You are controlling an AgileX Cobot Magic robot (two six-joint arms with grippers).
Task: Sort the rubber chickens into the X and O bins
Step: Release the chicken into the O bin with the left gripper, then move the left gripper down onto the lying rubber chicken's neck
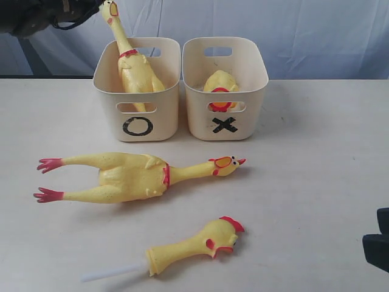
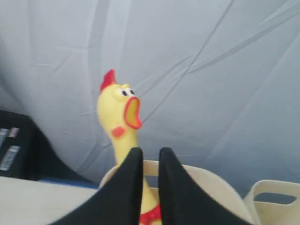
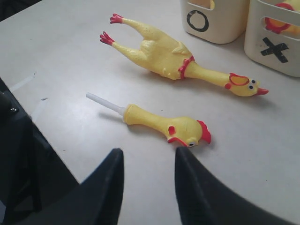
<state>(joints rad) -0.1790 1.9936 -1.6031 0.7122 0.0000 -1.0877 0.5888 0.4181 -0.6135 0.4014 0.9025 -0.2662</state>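
Observation:
One whole rubber chicken [image 1: 135, 67] stands upright in the O bin [image 1: 137, 125], head [image 2: 119, 110] above the rim. The round headless body [image 1: 220, 82] lies in the X bin [image 1: 225, 125]. The other whole chicken [image 1: 137, 176] lies on the table, with the head-and-neck on its white stick [image 1: 194, 243] nearer the front. My left gripper [image 2: 150, 151] hovers just short of the standing chicken's neck, its jaws a narrow gap apart with nothing between them. My right gripper [image 3: 148, 152] is open above the table, well to the right of the stick head [image 3: 180, 129].
The two bins stand side by side at the back of the white table [image 1: 316, 170]. A blue-grey cloth backdrop [image 1: 316, 36] hangs behind them. The left arm [image 1: 55, 15] shows at the top left, part of the right gripper [image 1: 377, 243] at the right edge.

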